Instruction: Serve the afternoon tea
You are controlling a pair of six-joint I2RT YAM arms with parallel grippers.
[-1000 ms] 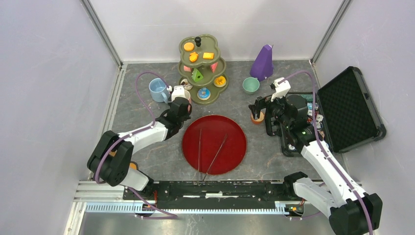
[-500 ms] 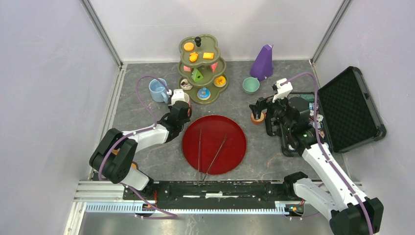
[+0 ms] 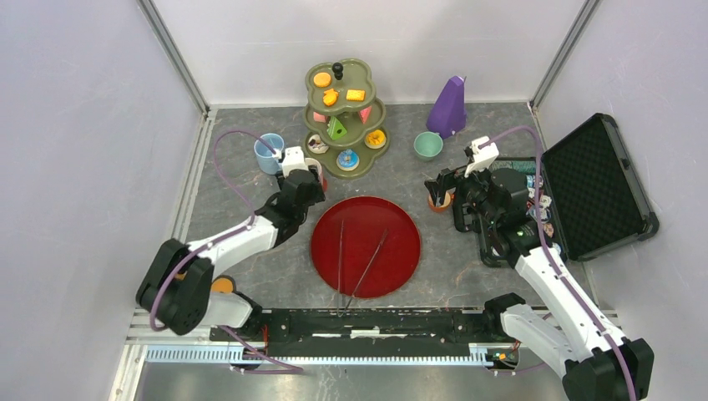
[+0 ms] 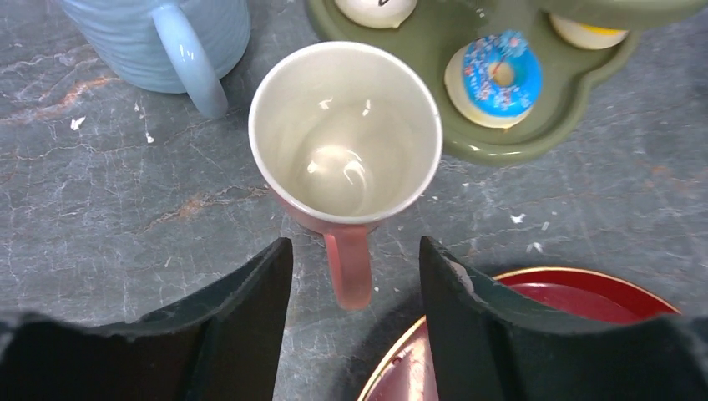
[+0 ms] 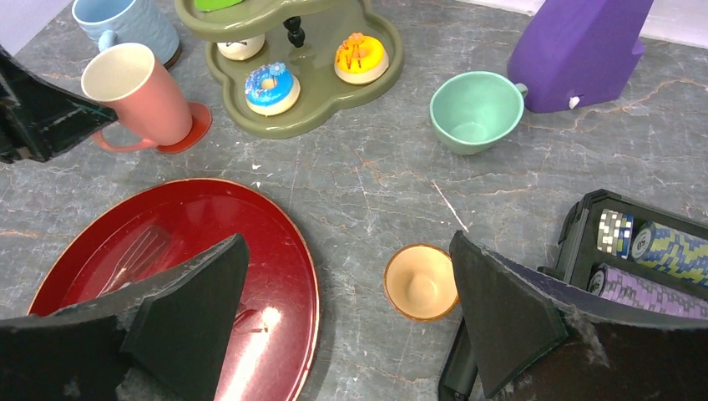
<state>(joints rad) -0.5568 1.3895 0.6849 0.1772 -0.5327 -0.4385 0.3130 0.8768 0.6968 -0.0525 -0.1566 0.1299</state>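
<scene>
A pink mug (image 4: 346, 134) stands upright on the table beside the green tiered stand (image 3: 342, 117). Its handle points at my left gripper (image 4: 351, 251). That gripper is open, with the handle in the gap and touching neither finger. A blue mug (image 4: 167, 33) sits just left of the pink one. Donuts, cake slices and orange biscuits lie on the stand's tiers, among them a blue donut (image 4: 494, 77). My right gripper (image 5: 346, 242) hangs wide open above the small orange cup (image 5: 420, 282), which sits close to its right finger. The green cup (image 5: 474, 109) stands further back.
A red plate (image 3: 401, 242) with two metal tongs lies at the centre front, its rim right under my left gripper. A purple metronome (image 3: 448, 107) stands at the back right. An open black case (image 3: 597, 185) with poker chips (image 5: 651, 246) fills the right side.
My left gripper has opened and let go of the pink mug's handle, after shifting slightly back and left. The right arm has barely moved.
</scene>
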